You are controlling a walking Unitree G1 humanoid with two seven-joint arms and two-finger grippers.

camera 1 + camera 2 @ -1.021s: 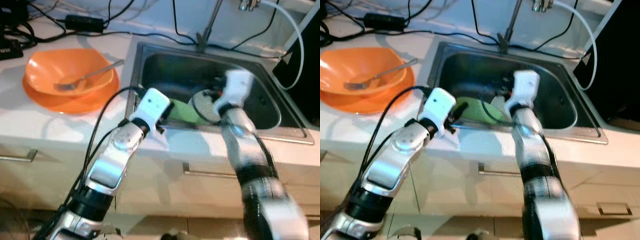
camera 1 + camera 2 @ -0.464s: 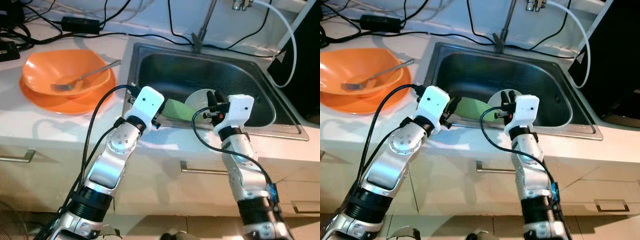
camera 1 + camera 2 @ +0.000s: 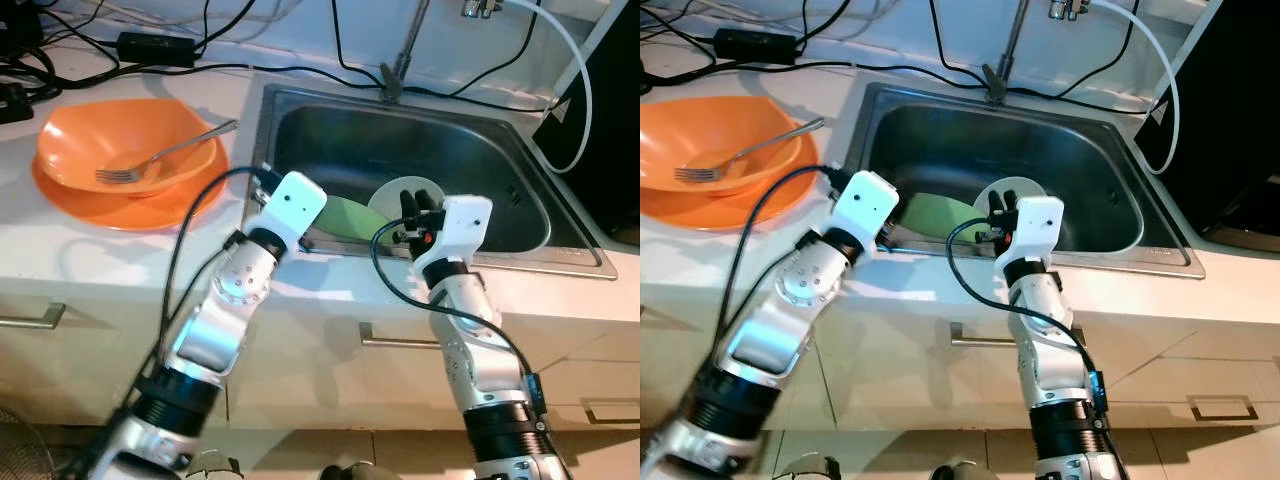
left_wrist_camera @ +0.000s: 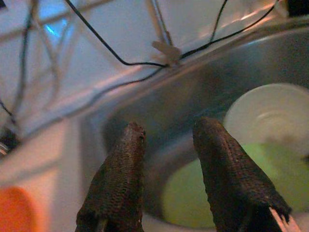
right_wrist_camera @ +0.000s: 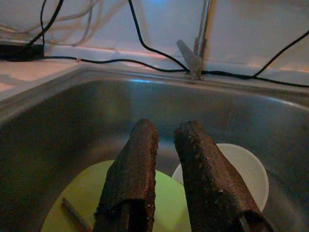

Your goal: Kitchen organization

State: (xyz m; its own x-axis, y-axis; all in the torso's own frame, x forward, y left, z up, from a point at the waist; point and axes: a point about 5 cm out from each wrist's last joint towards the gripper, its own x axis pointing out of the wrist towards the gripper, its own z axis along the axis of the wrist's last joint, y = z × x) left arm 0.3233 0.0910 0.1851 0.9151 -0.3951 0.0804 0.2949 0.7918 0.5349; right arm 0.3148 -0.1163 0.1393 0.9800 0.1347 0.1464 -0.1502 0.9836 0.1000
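A steel sink (image 3: 572, 258) holds a light green plate (image 3: 345, 215) and, beside it, a round white plate (image 3: 392, 192). My left gripper (image 4: 171, 126) hovers over the sink's front left corner, open, nothing between its fingers, pointing over the green plate (image 4: 193, 193). My right gripper (image 3: 413, 207) hangs over the sink's front rim, above where the two plates meet. Its fingers (image 5: 140, 159) stand a narrow gap apart and hold nothing. Nothing lies on the green plate.
On the counter to the left, an orange bowl (image 3: 120, 135) with a fork (image 3: 160, 160) sits on an orange plate. Black cables and a power brick (image 3: 155, 45) run along the back. The faucet (image 3: 402, 60) rises behind the sink. A black object (image 3: 615, 120) stands right.
My right arm has drawn back from over the basin toward the sink's front rim and shifted a little left. The left arm has stayed almost where it was.
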